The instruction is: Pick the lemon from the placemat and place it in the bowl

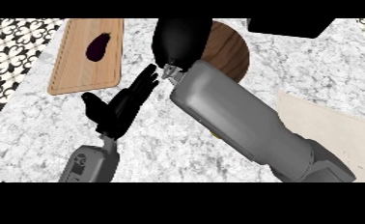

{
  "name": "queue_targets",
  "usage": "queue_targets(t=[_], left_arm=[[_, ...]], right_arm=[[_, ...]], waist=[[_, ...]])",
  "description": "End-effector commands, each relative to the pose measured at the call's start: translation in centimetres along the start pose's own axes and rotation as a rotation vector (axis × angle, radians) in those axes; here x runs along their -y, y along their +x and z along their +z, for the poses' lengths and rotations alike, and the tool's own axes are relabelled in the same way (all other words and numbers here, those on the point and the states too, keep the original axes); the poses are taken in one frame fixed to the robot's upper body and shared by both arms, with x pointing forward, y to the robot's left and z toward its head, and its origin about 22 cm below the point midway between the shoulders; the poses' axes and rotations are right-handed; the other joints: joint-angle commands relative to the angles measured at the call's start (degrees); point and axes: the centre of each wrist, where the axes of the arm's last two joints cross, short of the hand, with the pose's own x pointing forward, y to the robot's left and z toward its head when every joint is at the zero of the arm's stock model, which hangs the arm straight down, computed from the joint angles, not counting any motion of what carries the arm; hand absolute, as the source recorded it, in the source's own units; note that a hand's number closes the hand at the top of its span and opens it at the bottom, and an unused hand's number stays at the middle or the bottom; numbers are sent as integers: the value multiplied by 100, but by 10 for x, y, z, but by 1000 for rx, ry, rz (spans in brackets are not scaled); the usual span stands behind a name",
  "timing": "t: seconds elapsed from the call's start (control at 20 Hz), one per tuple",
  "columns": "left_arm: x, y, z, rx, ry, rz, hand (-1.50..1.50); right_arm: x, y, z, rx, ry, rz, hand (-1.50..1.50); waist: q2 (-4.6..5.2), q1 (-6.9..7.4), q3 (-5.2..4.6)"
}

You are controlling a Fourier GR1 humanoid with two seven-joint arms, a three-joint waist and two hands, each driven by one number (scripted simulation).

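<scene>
Over the brown wooden bowl (231, 54) the right hand (179, 39) is seen from the head view, fingers curled downward; whether the lemon is inside cannot be told, it is not visible. Left hand (125, 103) is held up over the marble counter (299, 68), fingers straight. An eggplant (98, 46) lies on the cutting board (82, 73). Beige placemat (321, 126) is at right.

Eggplant (98, 47) on the cutting board (75, 73) — bowl (230, 54) to its right.
</scene>
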Motion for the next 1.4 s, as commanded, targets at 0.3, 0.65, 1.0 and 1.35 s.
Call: queue_targets(t=[0.3,0.65,1.0,1.35], left_arm=[[-10,9,9,32,23,-5,0],[-11,-6,13,7,59,-8,0],[-19,0,18,19,76,-17,0],[-24,1,23,20,75,0,0]], right_arm=[[-4,10,-31,-281,-24,-87,150],[-37,-5,-57,-263,-41,-49,150],[-92,-54,-83,-300,-8,44,150],[-107,-88,-102,-510,166,-30,-150]], waist=[[40,-195,16],[74,-357,19],[118,-368,25],[102,-422,30]])
